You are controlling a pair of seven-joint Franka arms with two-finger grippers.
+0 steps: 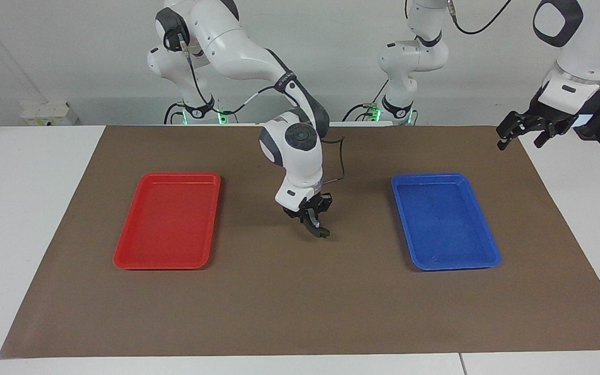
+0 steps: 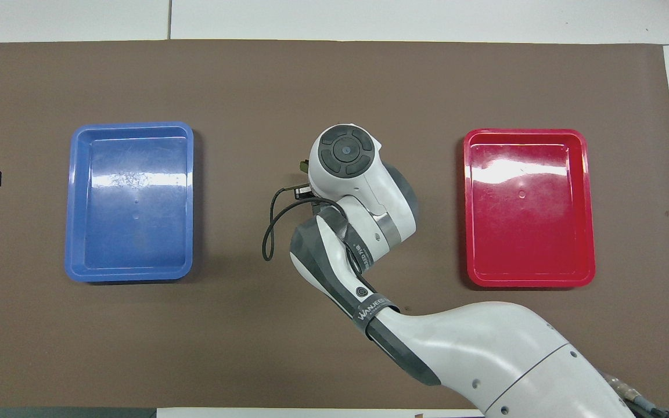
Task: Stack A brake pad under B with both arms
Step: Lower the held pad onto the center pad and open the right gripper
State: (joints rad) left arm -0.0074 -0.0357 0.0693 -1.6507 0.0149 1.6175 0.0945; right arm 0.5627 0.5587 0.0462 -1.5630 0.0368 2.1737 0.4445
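My right gripper [image 1: 311, 217] is low over the middle of the brown mat, between the two trays. It is shut on a narrow dark piece with a silvery glint, which I take to be B [image 1: 317, 229]. The piece hangs tilted, with its knobby lower end at the mat. In the overhead view the right arm's wrist [image 2: 346, 154] covers the gripper and the piece. The short grey A brake pad does not show apart from B; it is hidden or out of view. My left gripper [image 1: 523, 136] is open and empty, raised over the mat's edge at the left arm's end, and it waits there.
A red tray [image 1: 123, 255] lies on the mat [image 1: 300, 307] toward the right arm's end and a blue tray [image 1: 492, 255] toward the left arm's end; nothing lies in either. A black cable [image 2: 270, 223] loops from the right wrist.
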